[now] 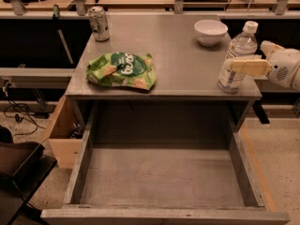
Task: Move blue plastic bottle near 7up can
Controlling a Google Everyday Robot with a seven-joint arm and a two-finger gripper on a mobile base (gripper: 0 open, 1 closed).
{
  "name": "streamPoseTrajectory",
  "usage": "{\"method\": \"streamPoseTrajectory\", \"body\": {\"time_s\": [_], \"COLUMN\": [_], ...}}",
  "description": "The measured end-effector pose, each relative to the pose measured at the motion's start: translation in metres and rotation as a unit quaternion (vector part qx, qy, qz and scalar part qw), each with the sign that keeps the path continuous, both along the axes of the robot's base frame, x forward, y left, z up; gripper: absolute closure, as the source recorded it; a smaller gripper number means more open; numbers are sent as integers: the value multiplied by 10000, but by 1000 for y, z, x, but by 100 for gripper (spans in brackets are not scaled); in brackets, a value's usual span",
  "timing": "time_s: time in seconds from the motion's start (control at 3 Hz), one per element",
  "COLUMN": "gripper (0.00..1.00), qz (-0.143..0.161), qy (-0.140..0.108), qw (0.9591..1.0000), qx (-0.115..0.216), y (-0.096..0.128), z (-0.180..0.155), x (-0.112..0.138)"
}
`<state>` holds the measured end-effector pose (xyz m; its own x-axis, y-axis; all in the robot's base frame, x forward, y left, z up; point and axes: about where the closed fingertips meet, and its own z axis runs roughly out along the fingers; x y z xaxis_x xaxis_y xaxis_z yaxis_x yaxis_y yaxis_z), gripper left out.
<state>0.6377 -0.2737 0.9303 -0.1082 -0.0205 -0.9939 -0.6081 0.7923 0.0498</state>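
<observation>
Surface: grey desk, with its drawer pulled fully open below. Behind it runs a wooden bench; the floor is speckled, with cables at left.

Items on desk: can upright at the back left corner. Green chip bag lying flat at front left. White bowl at back right. Bottle upright at the front right edge, well apart from the can.

Gripper: enters from the right at bottle mid-height, its cream part crossing the bottle's label. It is open, not clamped on the bottle.
</observation>
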Motion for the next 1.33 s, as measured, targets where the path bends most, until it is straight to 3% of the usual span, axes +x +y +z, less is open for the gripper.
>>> {"method": "streamPoseTrajectory", "body": {"time_s": [0.33,0.67,1.33], "gripper": [0,17,64], "qz": [60,80,127], "qy": [97,93,92], "qw": [9999,9999,9999], "qx": [-3,-1,3], "y": [7,9,15], "z": [-10,-10,-9], "x": [6,6,8]}}
